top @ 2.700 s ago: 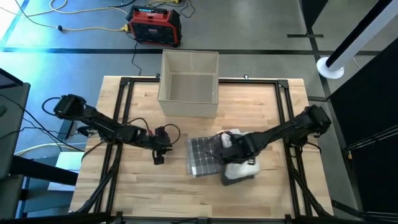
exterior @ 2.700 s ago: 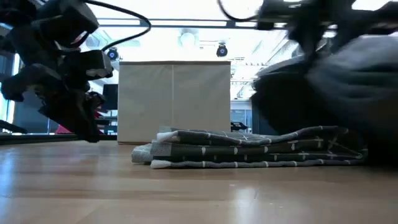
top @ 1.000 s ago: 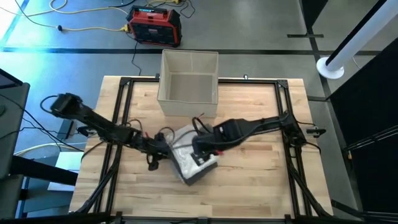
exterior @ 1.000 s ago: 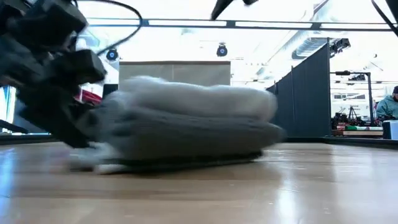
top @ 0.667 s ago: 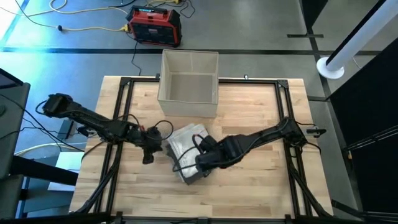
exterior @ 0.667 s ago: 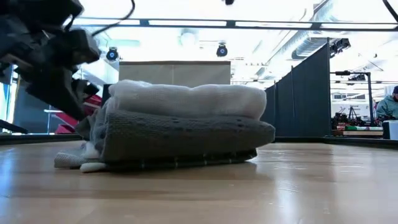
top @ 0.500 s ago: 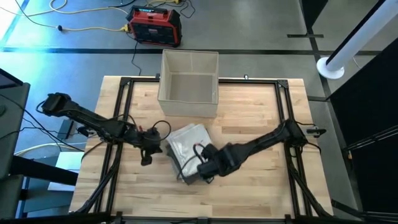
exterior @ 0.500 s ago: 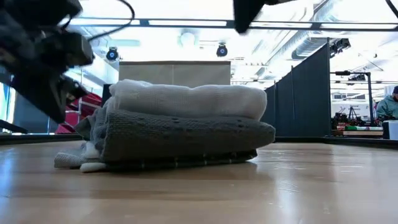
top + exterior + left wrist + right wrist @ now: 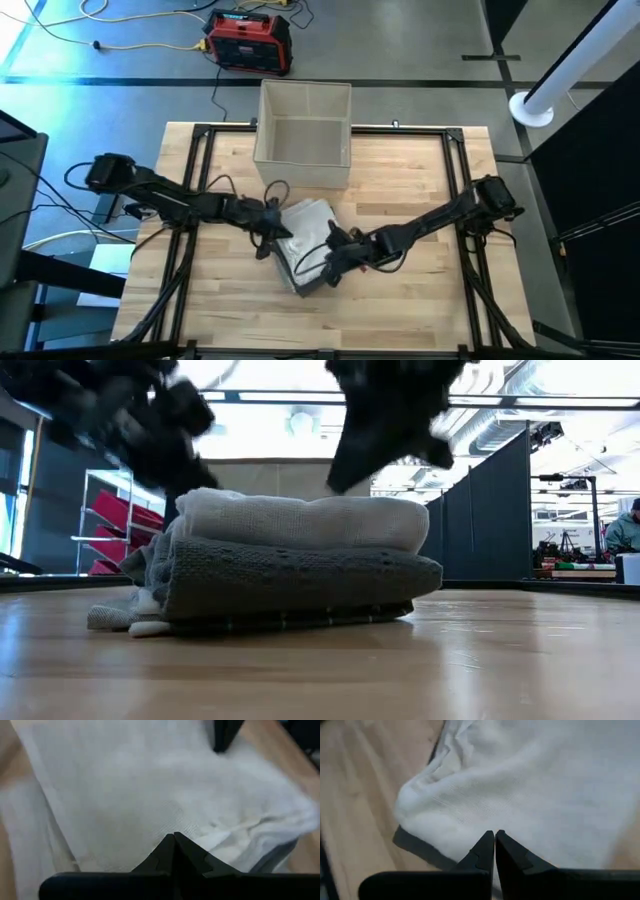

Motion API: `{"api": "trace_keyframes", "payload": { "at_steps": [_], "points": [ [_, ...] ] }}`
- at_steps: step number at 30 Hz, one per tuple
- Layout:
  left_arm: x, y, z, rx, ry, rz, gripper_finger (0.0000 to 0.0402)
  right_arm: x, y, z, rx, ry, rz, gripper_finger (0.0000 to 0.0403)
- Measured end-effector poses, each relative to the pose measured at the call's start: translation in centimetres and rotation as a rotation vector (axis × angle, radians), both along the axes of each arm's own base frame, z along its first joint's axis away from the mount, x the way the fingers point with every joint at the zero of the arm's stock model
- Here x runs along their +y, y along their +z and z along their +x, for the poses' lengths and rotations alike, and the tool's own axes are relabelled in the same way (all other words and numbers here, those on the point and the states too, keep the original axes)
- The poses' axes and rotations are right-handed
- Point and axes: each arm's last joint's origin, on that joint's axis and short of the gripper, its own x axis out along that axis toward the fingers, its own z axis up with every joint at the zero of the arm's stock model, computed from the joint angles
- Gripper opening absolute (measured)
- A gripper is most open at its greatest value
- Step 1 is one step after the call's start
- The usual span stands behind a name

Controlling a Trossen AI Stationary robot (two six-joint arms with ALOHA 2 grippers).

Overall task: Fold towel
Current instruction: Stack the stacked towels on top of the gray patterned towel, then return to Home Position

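Clutter was sparse: a pale fabric bin (image 9: pixel 304 135) stood at the far edge of the table (image 9: pixel 420 300), well behind the towel (image 9: pixel 303 245), and beyond the table a red box (image 9: pixel 249 42) with a yellow cable (image 9: pixel 140 45) lay on the floor. A white post (image 9: pixel 575 65) rose at the far right. Nothing stood between the arms and the towel.

From above, the towel lay folded near the middle of the table, slightly turned, with the left gripper (image 9: pixel 268 235) at its left edge and the right gripper (image 9: pixel 330 262) at its near right corner. That view showed a pale fold on top with dark grey cloth beneath it. The low view gave its layers more clearly: a white fold on top (image 9: pixel 300 520), a grey knit fold under it, a thin dark patterned edge at the bottom, and a loose end trailing on the wood at one side. Both arms showed there only as dark blurred shapes above the bundle.

Each wrist view looked down on white cloth. The left gripper (image 9: pixel 174 836) had its fingers pressed together, nothing between them, tips over the towel (image 9: pixel 150 795). The right gripper (image 9: pixel 495 834) was likewise closed and empty, over the white fold (image 9: pixel 545 790) near its rounded corner, with grey cloth and bare wood past it.

Whether either tip touched the cloth could not be told. A person (image 9: pixel 626 530) sat at the far right of the room, cut off by the frame
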Motion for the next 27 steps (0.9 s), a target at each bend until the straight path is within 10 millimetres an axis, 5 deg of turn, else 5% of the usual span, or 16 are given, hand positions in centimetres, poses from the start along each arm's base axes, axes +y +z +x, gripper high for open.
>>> {"api": "trace_keyframes", "payload": {
  "at_steps": [6,10,19,23,27],
  "points": [
    [-0.1,-1.0,-0.3,0.048,0.015,-0.014,0.0,-0.1,-2.3,-1.7,0.009,-0.03,0.009,0.0],
    [0.2,0.2,-0.2,0.01,0.045,-0.037,0.0,-0.2,-1.5,-2.1,0.004,-0.002,-0.009,0.0],
    [0.4,10.6,-1.4,-0.239,0.03,-0.063,0.0,-1.6,10.3,-4.5,-0.307,0.295,-0.223,0.0],
    [0.7,14.7,-4.8,-0.444,0.004,-0.095,0.0,-3.7,15.2,-7.5,-0.514,0.338,-0.344,0.0],
    [1.3,16.8,-9.1,-0.59,0.052,-0.106,0.0,-5.9,16.4,-11.7,-0.715,0.318,-0.427,0.0]
  ]
}}
